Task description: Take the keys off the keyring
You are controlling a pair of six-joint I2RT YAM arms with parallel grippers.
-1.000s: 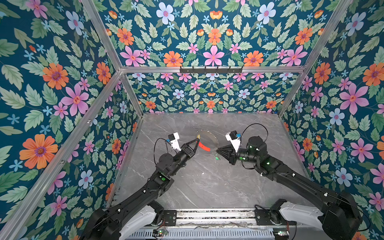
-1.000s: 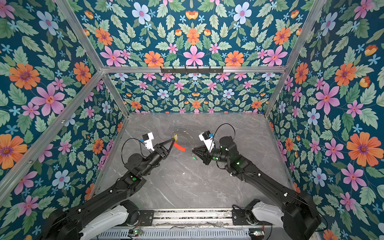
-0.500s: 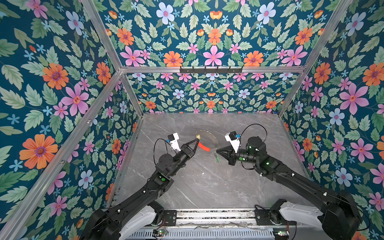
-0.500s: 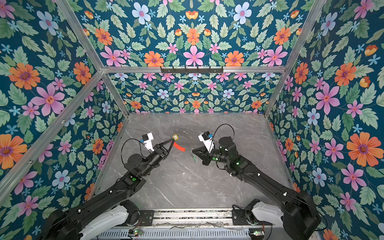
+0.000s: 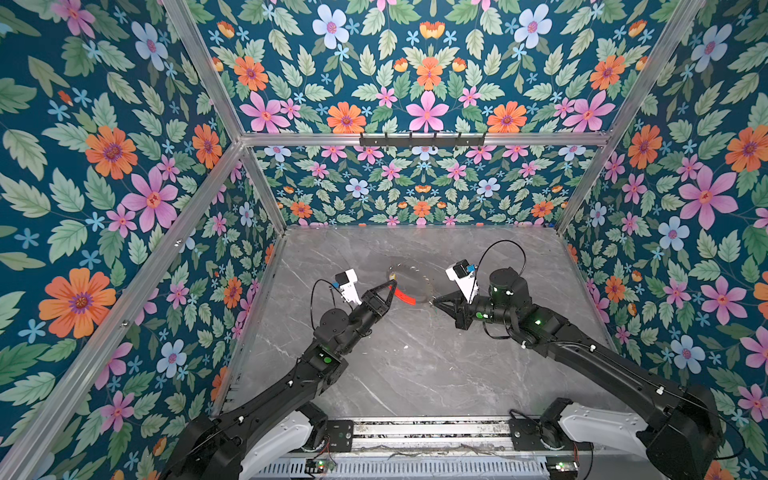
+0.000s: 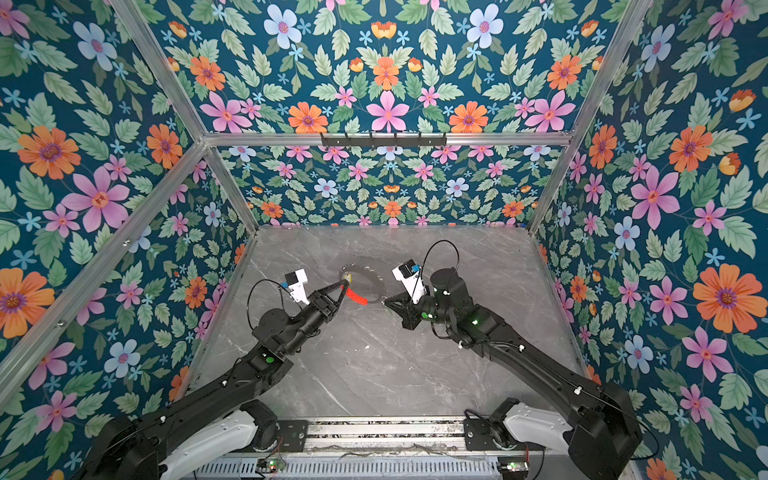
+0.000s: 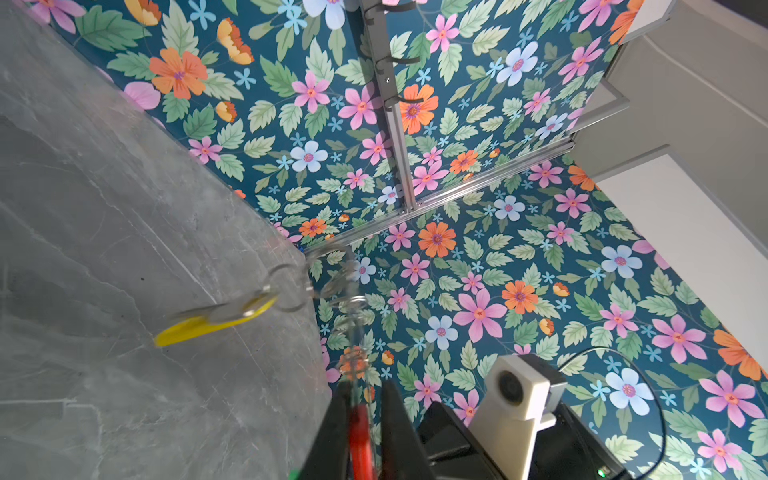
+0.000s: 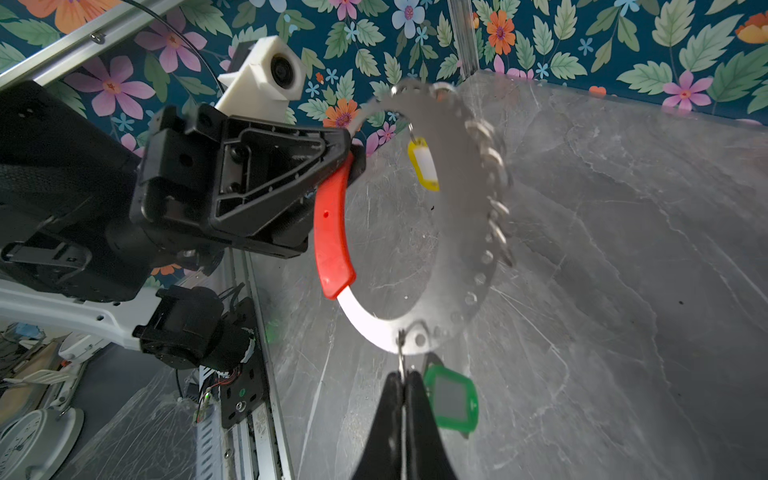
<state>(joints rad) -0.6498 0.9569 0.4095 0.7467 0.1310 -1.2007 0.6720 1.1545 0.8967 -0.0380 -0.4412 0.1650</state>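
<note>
Above the grey marble tabletop (image 8: 623,249), left gripper (image 8: 353,156) clamps the red-arced dark-grey hoop keyring (image 8: 461,232) (an anchor, presumably); right gripper (image 8: 402,382) pinches the green-tagged silver key (image 8: 451,401) to pull.

The keyring (image 8: 463,232), a large flat grey metal hoop with a red plastic arc (image 5: 404,296) on one stretch and small silver split rings (image 8: 492,162) bunched along the opposite rim, is raised in the air just below the middle of both top views, the red arc at its lower left. The yellow-tagged key (image 7: 216,318), small and silver, dangles blurred from the hoop's upper-left edge. The green-tagged key (image 8: 451,401) hangs at its lower-right edge, green plastic tag facing the right wrist camera.
</note>
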